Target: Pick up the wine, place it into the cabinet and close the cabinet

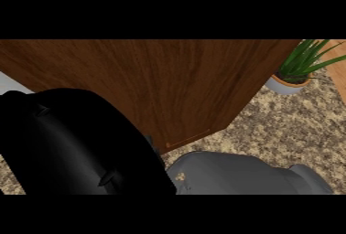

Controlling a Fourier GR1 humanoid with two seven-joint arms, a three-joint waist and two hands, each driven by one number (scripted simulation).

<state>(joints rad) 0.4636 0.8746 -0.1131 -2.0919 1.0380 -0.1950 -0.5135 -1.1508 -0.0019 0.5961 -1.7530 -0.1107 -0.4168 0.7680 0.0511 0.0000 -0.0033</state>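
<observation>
Hand [74,146] (left side) beside cabinet [155,82].

A speckled beige-and-brown granite table [283,128] fills the right and lower part of the head view. A potted plant [297,68] with long green leaves stands in a pale round pot near the top right corner, beside a strip of light wood [338,68] at the right edge.
</observation>
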